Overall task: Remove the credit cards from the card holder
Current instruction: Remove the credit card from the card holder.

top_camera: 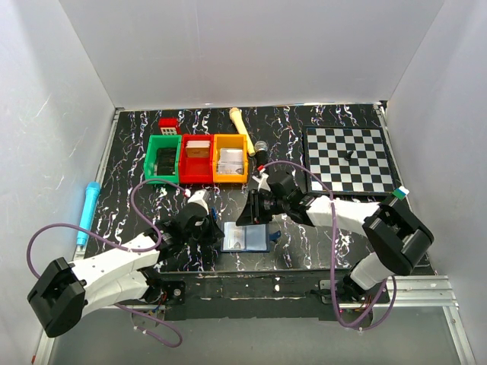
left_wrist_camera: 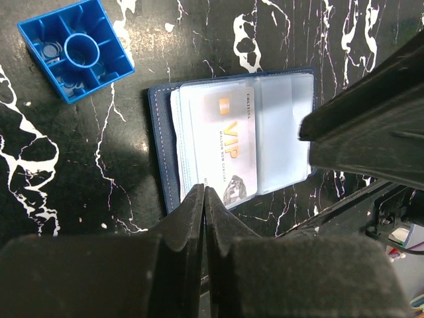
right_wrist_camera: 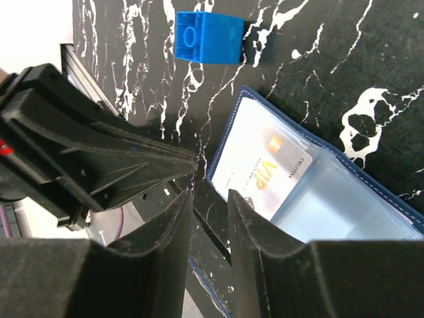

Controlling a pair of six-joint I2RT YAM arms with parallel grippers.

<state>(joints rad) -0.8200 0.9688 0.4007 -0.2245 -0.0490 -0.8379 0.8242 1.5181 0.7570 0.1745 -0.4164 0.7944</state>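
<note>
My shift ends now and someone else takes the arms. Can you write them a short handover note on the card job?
Left pincer: shut, tips at the near edge of the card holder; I cannot tell whether it pinches anything.
Right pincer: jaws slightly apart, empty, by the holder's edge.
Things: the holder lies open, inner faces up. A VIP credit card sits in its clear pocket; I cannot tell whether more lie behind it. A blue brick lies apart from the holder.
Done: holder opened.
Left: no card is out yet; pull them out.
</note>
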